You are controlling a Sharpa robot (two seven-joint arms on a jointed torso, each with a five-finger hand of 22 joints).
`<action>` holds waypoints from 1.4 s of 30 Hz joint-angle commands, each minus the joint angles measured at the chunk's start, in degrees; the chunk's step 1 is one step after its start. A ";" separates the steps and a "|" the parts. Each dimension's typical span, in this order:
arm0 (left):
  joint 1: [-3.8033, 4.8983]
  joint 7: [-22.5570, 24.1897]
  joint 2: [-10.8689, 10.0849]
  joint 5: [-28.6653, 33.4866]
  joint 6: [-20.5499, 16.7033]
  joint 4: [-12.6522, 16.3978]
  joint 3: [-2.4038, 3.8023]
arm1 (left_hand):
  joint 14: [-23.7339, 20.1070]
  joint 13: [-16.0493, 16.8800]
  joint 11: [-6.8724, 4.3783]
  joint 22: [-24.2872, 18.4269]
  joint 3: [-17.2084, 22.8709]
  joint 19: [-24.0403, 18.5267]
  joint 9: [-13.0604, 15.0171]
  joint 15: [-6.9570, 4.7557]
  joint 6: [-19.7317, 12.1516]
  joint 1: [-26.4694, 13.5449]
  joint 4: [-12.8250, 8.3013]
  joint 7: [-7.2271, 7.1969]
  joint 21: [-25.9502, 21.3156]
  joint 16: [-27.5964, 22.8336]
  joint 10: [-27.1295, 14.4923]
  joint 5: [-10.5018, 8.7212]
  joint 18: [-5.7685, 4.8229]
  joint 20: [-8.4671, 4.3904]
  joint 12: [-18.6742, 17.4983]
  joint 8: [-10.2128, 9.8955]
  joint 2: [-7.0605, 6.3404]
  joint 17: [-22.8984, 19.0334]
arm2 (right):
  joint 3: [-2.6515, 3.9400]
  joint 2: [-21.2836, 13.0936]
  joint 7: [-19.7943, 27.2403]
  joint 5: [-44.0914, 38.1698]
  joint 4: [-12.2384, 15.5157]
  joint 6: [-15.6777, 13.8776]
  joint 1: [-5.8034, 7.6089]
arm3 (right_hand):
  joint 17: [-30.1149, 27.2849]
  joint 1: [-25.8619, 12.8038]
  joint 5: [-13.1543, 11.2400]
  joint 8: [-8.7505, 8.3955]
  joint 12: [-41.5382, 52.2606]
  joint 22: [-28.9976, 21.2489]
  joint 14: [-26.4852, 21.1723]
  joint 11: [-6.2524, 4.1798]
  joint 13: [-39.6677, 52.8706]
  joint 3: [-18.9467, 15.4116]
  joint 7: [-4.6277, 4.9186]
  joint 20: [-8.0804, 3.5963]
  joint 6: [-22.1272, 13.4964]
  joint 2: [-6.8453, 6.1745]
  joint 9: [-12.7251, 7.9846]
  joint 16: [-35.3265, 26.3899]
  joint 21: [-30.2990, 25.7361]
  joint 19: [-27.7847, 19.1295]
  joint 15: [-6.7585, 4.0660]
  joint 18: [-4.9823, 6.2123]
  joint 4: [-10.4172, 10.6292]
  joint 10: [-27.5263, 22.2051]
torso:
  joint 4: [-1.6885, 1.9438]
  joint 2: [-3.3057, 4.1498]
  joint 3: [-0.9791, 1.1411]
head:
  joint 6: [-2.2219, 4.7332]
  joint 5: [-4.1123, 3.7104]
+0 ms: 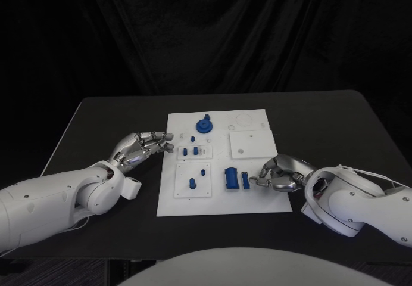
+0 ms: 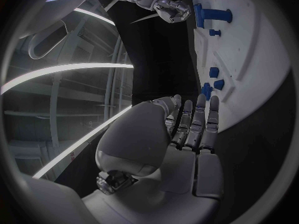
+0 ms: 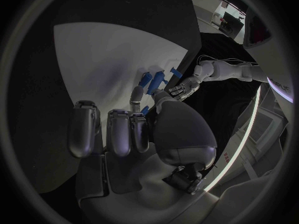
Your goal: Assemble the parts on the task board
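Observation:
The white task board (image 1: 258,199) lies mid-table. A round blue part (image 1: 205,125) stands near its far edge, small blue parts (image 1: 193,140) sit in the left plates, and two blue blocks (image 1: 231,178) lie side by side near the front. My left hand (image 1: 144,146) hovers at the board's left edge with its fingers apart, holding nothing; the left wrist view shows its fingers (image 2: 198,124) stretched toward the small parts (image 2: 207,89). My right hand (image 1: 281,173) sits at the board's right edge, its fingertips beside the right-hand block (image 1: 246,180). A bit of blue (image 3: 144,109) peeks between the thumb and a finger.
One plain white plate takes up the far part of the board's right half. Bare black table (image 1: 343,131) surrounds the board on all sides, with dark curtain behind. My right hand (image 2: 171,7) is seen across the board in the left wrist view.

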 commanded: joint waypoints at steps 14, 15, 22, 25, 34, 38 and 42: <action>-0.16 1.27 -0.04 0.13 0.31 0.25 0.04 | -0.53 -0.07 0.47 0.08 0.35 -0.46 -0.07 0.08 -0.35 -0.60 -0.01 0.07 0.16 0.40 -0.02 0.32 -0.11 0.03 -0.13 0.26 -0.14 -0.12 | -0.04 -0.22 0.01 1.46 0.18 2.50 -0.34 | 2.09 1.89 0.90 3.37 0.09 10.89 3.75 -0.83 15.09 -0.28 -0.46 -0.78 -0.82 0.03 3.56 -0.21 -0.15 2.00 -0.98 0.05 -0.64 5.96 | -0.10 -0.03 0.00 | -0.01 -0.27; -0.16 1.26 -0.04 0.13 0.31 0.25 0.04 | -0.53 -0.07 0.47 0.08 0.35 -0.46 -0.07 0.08 -0.35 -0.60 -0.01 0.07 0.16 0.40 -0.02 0.32 -0.11 0.03 -0.13 0.26 -0.14 -0.12 | -0.04 -0.18 -0.03 1.46 0.17 2.58 -0.35 | 2.03 1.52 0.33 3.67 0.09 10.87 3.74 -0.86 15.09 -0.54 -0.49 -0.81 -0.85 0.11 3.90 -0.24 -0.21 1.98 -1.00 0.06 -0.22 5.96 | -0.07 -0.02 0.02 | -0.01 -0.30; -0.17 1.24 -0.03 0.13 0.33 0.25 0.04 | -0.53 -0.07 0.47 0.08 0.35 -0.46 -0.07 0.08 -0.35 -0.60 -0.01 0.07 0.16 0.40 -0.02 0.32 -0.11 0.03 -0.13 0.26 -0.14 -0.12 | -0.04 0.59 -0.73 1.53 -0.33 3.63 -0.41 | 2.04 1.68 -2.16 4.57 0.09 10.87 3.75 -1.06 15.09 -1.21 -0.74 -0.96 -0.76 0.13 4.92 -0.26 -0.24 1.97 -1.16 0.07 0.24 5.96 | 0.01 0.02 0.01 | -0.01 -0.38; -0.17 1.24 0.02 0.13 0.37 0.20 0.04 | -0.53 -0.07 0.47 0.08 0.35 -0.46 -0.07 0.08 -0.35 -0.60 -0.01 0.07 0.16 0.40 -0.02 0.32 -0.11 0.03 -0.13 0.26 -0.14 -0.12 | -0.03 0.98 -0.95 1.53 -0.64 4.05 -0.45 | 2.00 2.13 -2.46 4.68 0.09 10.86 3.74 -1.11 15.09 -1.24 -0.79 -1.00 -0.81 0.02 5.09 -0.28 -0.27 1.96 -1.20 0.07 -0.02 5.96 | 0.00 0.08 0.03 | -0.01 -0.33; -0.21 1.28 0.10 0.13 0.48 0.10 0.04 | -0.53 -0.07 0.47 0.08 0.35 -0.46 -0.07 0.08 -0.35 -0.60 -0.01 0.07 0.16 0.40 -0.02 0.32 -0.11 0.03 -0.13 0.26 -0.14 -0.12 | -0.03 1.89 -1.30 1.52 -1.42 4.37 -0.53 | 2.02 4.04 -4.31 4.96 0.09 10.85 3.75 -1.24 15.09 -1.33 -0.91 -1.13 -1.00 -0.13 5.63 -0.28 -0.30 1.97 -1.32 0.07 -1.15 5.96 | 0.05 0.01 -0.01 | -0.01 -0.35; -0.24 1.31 0.20 0.13 0.57 0.03 0.04 | -0.53 -0.07 0.47 0.08 0.35 -0.46 -0.07 0.08 -0.35 -0.60 -0.01 0.07 0.16 0.40 -0.02 0.32 -0.11 0.03 -0.13 0.26 -0.14 -0.12 | -0.02 2.36 -1.51 1.42 -1.87 4.42 -0.55 | 2.01 4.51 -4.29 5.00 0.09 10.86 3.75 -1.27 15.09 -1.22 -0.96 -1.16 -0.99 0.04 5.71 -0.29 -0.28 1.98 -1.35 0.06 -1.41 5.96 | 0.06 -0.01 -0.01 | -0.01 -0.33; -0.31 1.37 0.31 0.13 0.65 -0.05 0.04 | -0.56 -0.11 0.49 0.12 0.47 -0.50 -0.07 0.09 -0.37 -0.66 -0.02 0.07 0.17 0.45 -0.02 0.33 -0.13 0.02 -0.09 0.29 -0.14 -0.16 | -0.01 2.84 -1.71 1.28 -2.37 4.44 -0.56 | 2.03 5.57 -3.54 4.96 0.09 10.85 3.76 -1.35 15.09 -0.92 -1.04 -1.21 -1.10 0.18 5.80 -0.28 -0.32 1.97 -1.41 0.07 -2.06 5.96 | 0.04 0.02 0.02 | -0.01 -0.39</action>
